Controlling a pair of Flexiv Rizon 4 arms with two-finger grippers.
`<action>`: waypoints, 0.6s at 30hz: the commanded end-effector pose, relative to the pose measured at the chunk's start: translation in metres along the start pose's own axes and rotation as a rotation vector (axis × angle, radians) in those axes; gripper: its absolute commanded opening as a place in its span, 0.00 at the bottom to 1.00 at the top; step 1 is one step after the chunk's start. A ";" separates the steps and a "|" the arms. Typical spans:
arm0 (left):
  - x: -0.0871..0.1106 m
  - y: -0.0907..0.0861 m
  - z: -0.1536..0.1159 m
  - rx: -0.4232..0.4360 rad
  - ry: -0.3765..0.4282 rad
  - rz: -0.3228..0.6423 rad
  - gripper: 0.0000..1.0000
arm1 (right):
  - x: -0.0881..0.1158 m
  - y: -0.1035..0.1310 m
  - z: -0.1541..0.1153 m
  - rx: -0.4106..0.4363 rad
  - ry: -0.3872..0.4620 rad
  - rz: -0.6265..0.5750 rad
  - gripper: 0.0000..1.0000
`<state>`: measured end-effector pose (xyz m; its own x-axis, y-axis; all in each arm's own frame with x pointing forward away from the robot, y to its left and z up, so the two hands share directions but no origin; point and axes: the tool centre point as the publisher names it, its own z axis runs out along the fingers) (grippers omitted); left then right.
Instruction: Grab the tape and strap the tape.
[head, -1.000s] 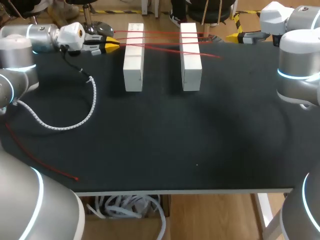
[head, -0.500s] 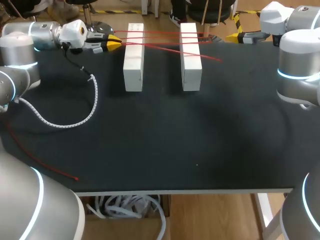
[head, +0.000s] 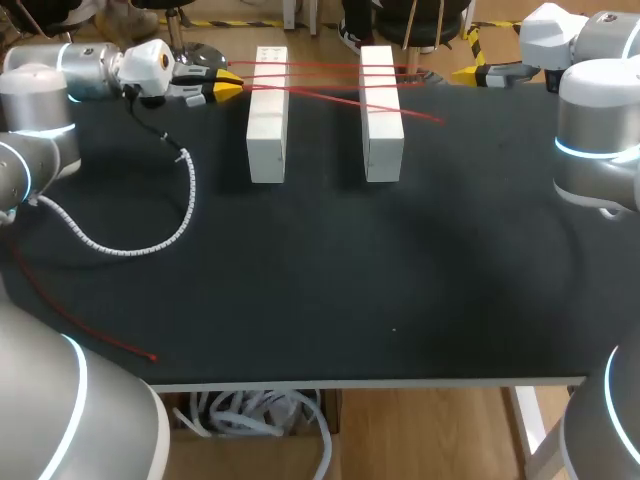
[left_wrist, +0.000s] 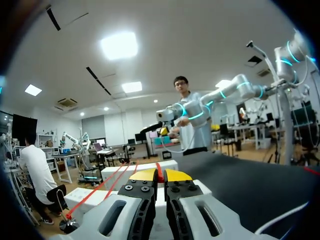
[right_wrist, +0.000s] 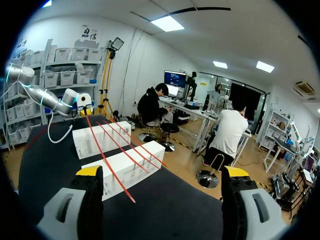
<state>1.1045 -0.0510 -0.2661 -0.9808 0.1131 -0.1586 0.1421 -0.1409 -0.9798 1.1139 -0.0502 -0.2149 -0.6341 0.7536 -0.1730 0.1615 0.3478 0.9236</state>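
The left gripper (head: 228, 88) is still at the far edge of the table (head: 400, 280), tips pinching a red tape (head: 325, 98) strand. The tape spans two white blocks (head: 267, 135). The right gripper (right_wrist: 162, 171) is spread wide, well apart.

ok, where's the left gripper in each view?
Head view: left gripper at the table's far left, tips at the red tapes.
Left wrist view: its own gripper, shut on one red tape.
Right wrist view: left gripper small, across the table beyond both white blocks.
Shared landmark: red tapes across the white blocks.
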 end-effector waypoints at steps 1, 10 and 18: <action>-0.002 0.000 -0.001 0.000 0.008 -0.001 0.00 | 0.000 -0.001 0.000 -0.006 -0.001 0.000 1.00; -0.003 -0.001 -0.002 0.004 0.009 0.002 0.00 | 0.000 -0.001 0.000 -0.006 -0.001 0.000 1.00; -0.004 -0.013 0.004 0.140 0.006 0.093 0.00 | 0.000 -0.001 0.000 -0.006 -0.001 0.000 1.00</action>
<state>1.1001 -0.0518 -0.2448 -0.9673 0.0921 -0.2364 0.2089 -0.2396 -0.9481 1.1139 -0.0502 -0.2148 -0.6341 0.7536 -0.1730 0.1615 0.3479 0.9235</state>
